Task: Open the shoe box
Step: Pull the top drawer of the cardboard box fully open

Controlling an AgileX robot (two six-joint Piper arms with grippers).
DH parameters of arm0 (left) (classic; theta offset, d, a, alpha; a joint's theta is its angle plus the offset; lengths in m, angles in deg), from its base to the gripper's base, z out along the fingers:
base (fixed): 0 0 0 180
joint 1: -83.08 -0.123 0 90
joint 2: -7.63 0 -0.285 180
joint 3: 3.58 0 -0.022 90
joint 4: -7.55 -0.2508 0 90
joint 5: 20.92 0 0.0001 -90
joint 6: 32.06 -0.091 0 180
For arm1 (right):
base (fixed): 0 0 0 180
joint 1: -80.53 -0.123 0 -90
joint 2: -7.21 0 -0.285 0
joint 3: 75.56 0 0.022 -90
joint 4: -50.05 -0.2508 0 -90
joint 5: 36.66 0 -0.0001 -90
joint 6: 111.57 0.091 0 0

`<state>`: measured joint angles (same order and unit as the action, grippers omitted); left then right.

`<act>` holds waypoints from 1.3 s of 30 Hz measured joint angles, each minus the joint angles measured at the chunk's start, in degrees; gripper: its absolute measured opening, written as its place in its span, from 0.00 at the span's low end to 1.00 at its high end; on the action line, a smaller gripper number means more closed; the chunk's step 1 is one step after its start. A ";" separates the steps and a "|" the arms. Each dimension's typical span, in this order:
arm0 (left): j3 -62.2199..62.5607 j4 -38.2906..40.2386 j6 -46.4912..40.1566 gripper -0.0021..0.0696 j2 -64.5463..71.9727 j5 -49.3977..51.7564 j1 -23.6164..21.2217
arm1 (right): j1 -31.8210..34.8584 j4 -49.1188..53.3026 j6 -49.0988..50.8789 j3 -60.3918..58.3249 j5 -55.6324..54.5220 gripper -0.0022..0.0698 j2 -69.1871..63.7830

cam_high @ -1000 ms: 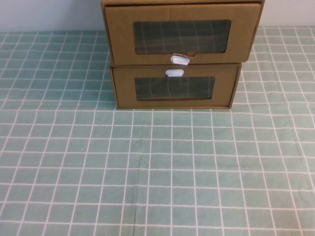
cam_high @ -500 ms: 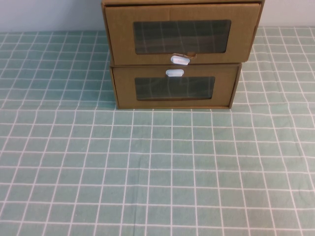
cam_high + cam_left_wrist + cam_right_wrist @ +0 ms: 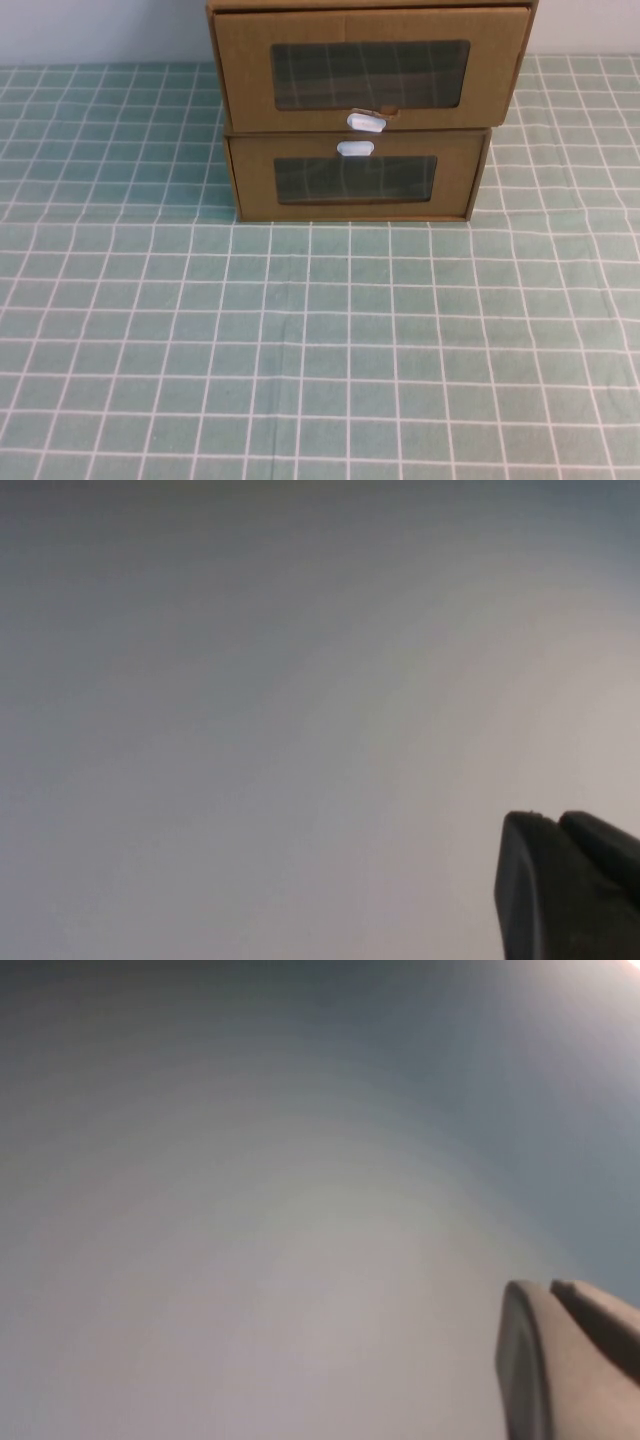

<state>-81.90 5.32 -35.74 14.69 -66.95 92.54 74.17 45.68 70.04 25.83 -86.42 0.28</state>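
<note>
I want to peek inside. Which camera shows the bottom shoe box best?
High view: the bottom shoe box faces it. Wrist views show none of it, just the shut left gripper and shut right gripper, both outside the high view.

No visible change from the earlier high views to now. The left gripper [image 3: 555,825] and right gripper [image 3: 548,1288] show only in their wrist views, outside the high view, so any drift there possibly goes unseen.

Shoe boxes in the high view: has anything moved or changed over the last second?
Nothing visibly changed. The upper shoe box still sits on the lower shoe box on the checked tablecloth. The left gripper and right gripper stay shut, outside the high view, touching nothing.
</note>
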 joint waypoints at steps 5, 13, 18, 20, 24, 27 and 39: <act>7.61 1.17 -1.43 0.02 -0.13 3.43 0.00 | 0.00 -2.37 0.18 7.33 1.75 0.01 0.00; 32.97 1.33 -3.92 0.02 6.01 22.04 0.00 | 0.00 -2.55 -3.59 35.46 15.73 0.01 -4.90; 49.77 1.42 -1.96 0.02 19.72 34.08 0.00 | 0.00 -2.71 -4.74 51.44 26.52 0.01 -14.66; 56.99 1.42 0.48 0.02 26.25 41.89 0.00 | 0.00 -2.69 -5.03 58.20 34.26 0.01 -19.53; 68.64 1.42 7.70 0.02 38.36 56.82 0.00 | 0.00 -2.69 -5.26 69.43 53.79 0.01 -29.70; 73.96 1.58 12.00 0.02 45.57 62.71 0.00 | 0.00 -2.69 -5.33 74.40 69.02 0.01 -37.14; 77.42 10.72 12.12 0.02 67.32 65.13 1.20 | 0.00 -13.20 -8.00 72.36 89.56 0.01 -58.32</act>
<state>-4.48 16.04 -23.62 82.01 -1.81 93.74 74.17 32.48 62.04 98.19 3.13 -58.04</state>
